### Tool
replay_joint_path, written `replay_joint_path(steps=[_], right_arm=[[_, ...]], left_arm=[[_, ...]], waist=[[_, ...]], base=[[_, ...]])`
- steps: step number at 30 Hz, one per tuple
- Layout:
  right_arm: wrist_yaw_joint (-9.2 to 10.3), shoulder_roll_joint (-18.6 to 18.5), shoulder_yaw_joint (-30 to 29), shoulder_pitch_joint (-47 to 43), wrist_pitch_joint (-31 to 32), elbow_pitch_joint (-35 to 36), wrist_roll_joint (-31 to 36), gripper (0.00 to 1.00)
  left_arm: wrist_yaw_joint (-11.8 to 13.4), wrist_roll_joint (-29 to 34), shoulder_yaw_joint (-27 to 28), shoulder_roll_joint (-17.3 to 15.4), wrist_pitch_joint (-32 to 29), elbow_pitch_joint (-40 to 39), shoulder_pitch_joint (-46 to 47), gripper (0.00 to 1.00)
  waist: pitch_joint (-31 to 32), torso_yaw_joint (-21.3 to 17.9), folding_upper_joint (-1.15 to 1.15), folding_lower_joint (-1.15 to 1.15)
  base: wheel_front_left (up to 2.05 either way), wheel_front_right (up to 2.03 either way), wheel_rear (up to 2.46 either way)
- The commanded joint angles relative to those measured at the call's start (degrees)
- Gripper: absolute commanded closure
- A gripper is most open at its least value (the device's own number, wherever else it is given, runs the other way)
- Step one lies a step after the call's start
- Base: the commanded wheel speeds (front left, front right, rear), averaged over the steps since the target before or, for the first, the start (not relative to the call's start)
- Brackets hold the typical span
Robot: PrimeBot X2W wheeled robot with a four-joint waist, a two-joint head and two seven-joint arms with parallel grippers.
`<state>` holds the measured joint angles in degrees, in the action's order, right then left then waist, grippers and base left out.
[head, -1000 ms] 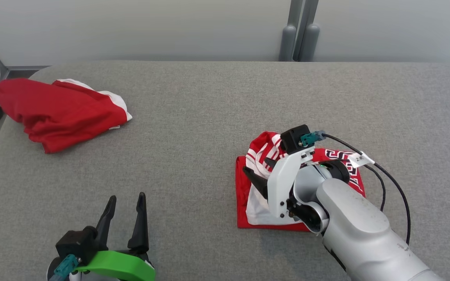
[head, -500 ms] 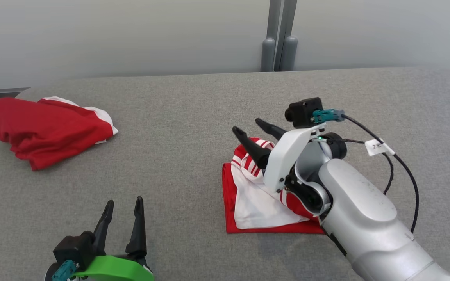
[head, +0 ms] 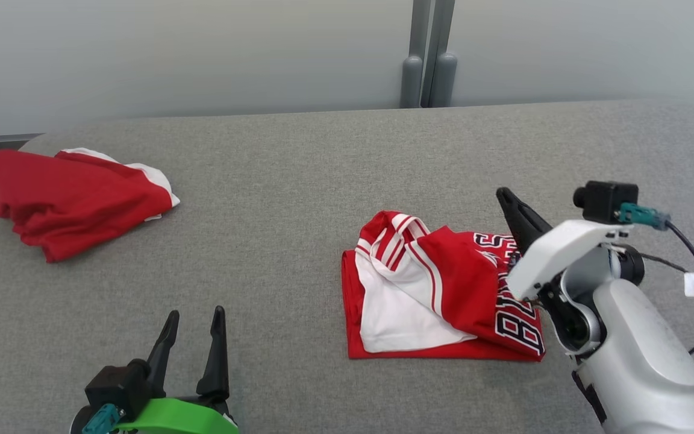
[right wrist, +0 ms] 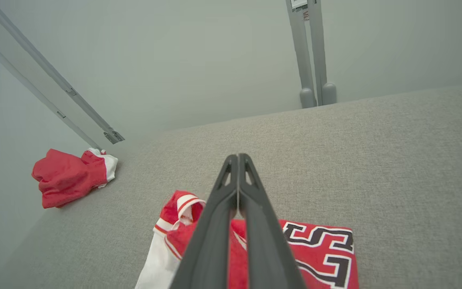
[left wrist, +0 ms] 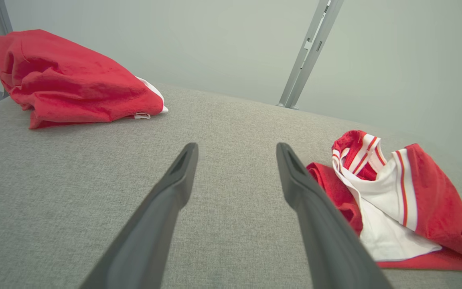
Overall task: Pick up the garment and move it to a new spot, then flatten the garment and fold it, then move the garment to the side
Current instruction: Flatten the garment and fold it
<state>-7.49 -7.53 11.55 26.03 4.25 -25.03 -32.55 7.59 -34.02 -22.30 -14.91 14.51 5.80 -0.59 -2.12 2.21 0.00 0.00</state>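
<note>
The right gripper point(head: 506, 198), pressed together and empty, should pinch only the loose top layer of the folded red-and-white fabric jersey point(head: 443, 283); the left gripper point(head: 196, 311) rests spread.

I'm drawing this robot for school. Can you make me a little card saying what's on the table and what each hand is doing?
Table: grey fabric top
Folded jersey: red and white, lettered, right of middle
Red garment: bunched, far left
Left hand: open, empty, near front edge
Right hand: shut, empty, by the jersey's right edge
</note>
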Motion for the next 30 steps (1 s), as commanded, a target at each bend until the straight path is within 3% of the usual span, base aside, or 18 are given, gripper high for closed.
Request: replay_joint_path(steps=[1, 11, 20, 30], right_arm=[[0.01, -0.4, -0.7, -1.5, -0.6, 0.3, -0.1, 1.00], [0.01, 0.3, -5.5, -10.1, -3.1, -1.5, 0.8, 1.00], [0.01, 1.6, -6.2, -9.6, -4.5, -7.7, 1.0, 1.00], [0.01, 3.3, 1.0, -5.2, -6.6, -11.7, -0.4, 1.00]], left_arm=[[0.2, 0.5, 0.0, -0.3, 0.0, -0.2, -0.1, 0.00], [0.5, 0.6, -0.6, -0.4, -0.5, -0.5, 0.9, 0.00], [0.7, 0.6, -0.9, -0.9, -0.7, -0.6, 1.1, 0.00], [1.1, 0.0, -0.8, -1.4, -0.8, -0.8, 0.0, 0.00]], waist=[[-0.3, 0.3, 0.00, 0.00], [-2.0, 2.3, 0.00, 0.00], [-2.3, 4.7, 0.00, 0.00], [-1.5, 6.1, 0.00, 0.00]], base=[[0.00, 0.00, 0.00], [0.00, 0.00, 0.00], [0.00, 0.00, 0.00], [0.00, 0.00, 0.00]])
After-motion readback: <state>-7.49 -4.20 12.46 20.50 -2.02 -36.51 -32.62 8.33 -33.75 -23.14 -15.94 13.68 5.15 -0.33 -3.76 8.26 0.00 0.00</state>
